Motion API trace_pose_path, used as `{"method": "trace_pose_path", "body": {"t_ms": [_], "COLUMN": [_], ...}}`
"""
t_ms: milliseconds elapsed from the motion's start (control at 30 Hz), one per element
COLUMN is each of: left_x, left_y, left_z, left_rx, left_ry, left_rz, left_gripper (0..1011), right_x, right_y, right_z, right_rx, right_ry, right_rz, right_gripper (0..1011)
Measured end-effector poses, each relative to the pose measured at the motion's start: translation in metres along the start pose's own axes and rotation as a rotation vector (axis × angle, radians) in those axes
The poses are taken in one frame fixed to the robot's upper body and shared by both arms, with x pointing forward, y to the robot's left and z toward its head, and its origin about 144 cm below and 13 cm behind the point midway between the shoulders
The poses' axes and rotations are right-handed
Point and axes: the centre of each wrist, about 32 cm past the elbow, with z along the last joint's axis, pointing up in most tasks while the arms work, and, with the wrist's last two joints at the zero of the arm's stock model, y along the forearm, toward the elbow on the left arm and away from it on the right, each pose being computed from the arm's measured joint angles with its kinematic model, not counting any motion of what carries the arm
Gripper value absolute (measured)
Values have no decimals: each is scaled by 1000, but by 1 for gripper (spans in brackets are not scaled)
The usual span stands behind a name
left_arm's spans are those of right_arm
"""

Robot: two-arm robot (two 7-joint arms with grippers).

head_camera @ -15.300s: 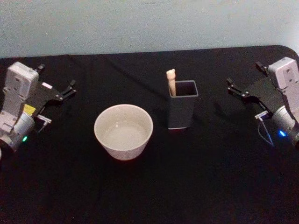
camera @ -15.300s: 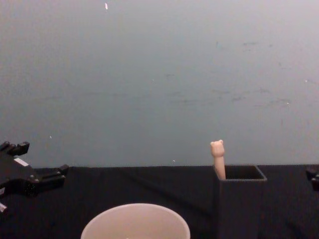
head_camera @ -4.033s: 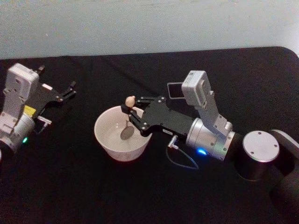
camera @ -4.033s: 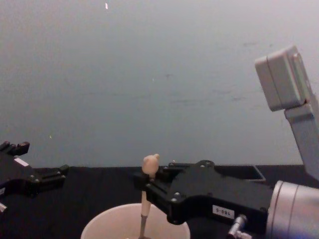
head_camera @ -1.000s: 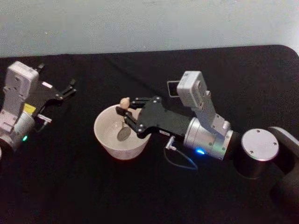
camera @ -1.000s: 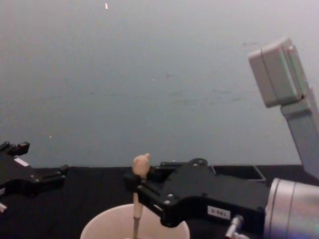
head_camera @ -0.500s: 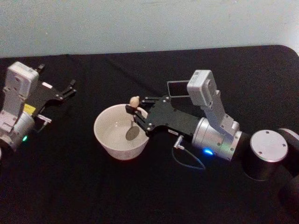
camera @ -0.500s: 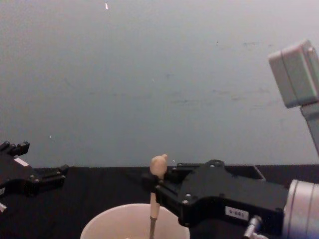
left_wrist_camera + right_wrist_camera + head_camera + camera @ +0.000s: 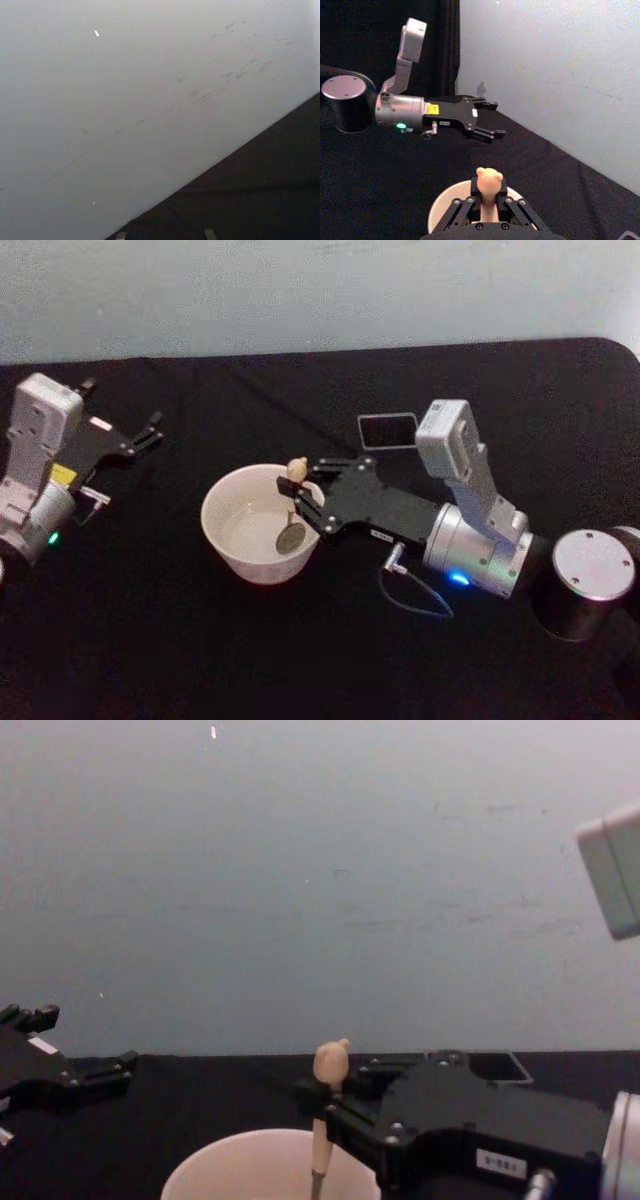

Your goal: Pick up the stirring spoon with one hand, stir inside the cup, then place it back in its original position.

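Hiding most of the dark square holder (image 9: 388,429), the right gripper (image 9: 301,502) clamps the slim beige stirring spoon (image 9: 296,470) below its bear-head knob, tip inside the smooth round cup (image 9: 248,570). The left gripper (image 9: 154,430) rests open at far left.

Dim, even light (faint shadows)
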Motion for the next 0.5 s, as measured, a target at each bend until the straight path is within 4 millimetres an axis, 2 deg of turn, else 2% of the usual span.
{"method": "trace_pose_path", "body": {"t_ms": [500], "left_x": [0], "left_y": [0], "left_z": [0], "left_rx": [0], "left_ry": [0], "left_rz": [0], "left_gripper": [1001], "right_x": [-11], "right_y": [4], "right_z": [1], "right_rx": [3], "right_ry": [9], "right_rz": [49], "right_gripper": [174]}}
